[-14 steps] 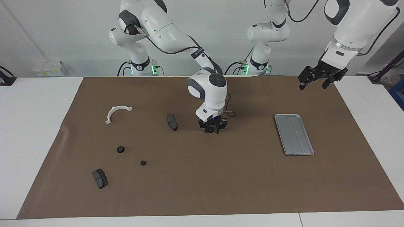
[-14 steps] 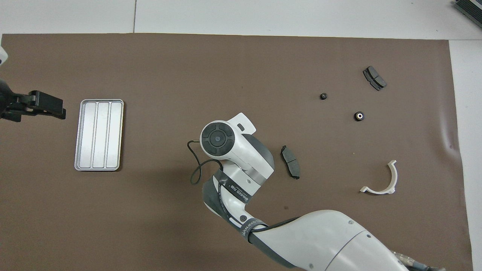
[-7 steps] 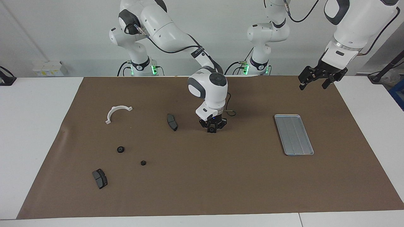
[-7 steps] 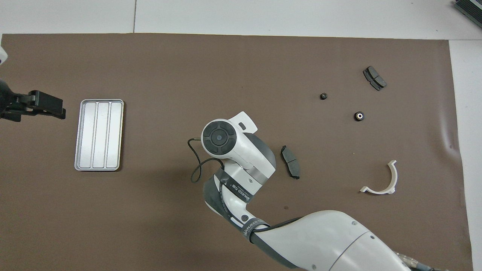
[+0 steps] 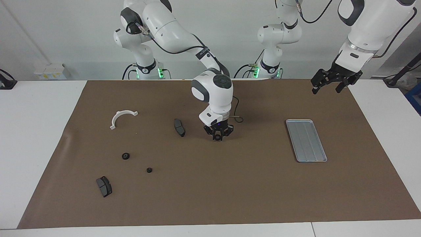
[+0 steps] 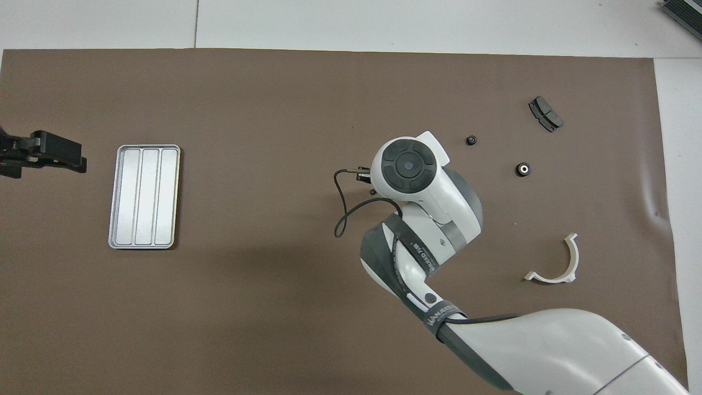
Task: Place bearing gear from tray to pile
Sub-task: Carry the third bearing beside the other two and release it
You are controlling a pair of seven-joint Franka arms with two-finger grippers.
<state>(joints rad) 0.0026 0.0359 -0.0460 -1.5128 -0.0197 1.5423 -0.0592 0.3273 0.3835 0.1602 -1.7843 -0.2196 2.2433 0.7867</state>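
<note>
brown-matted bench [image 5: 230, 184]. right end effector [image 5: 218, 135], over mid-mat beside one brake pad [image 5: 179, 127], clenched on a bearing gear [image 5: 217, 137] (dark, small). tray [image 5: 306, 140] at the left arm's end, bare. left end effector [image 5: 330, 83] waits aloft, fingers spread.

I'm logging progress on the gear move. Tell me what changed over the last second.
The right end effector, shut on a gear, lifted a little and carried it toward the pile at the right arm's end of the table; it is now up over the mat beside the nearer brake pad. The left end effector waits as before. Tray, bracket and the two loose gears did not move.
</note>
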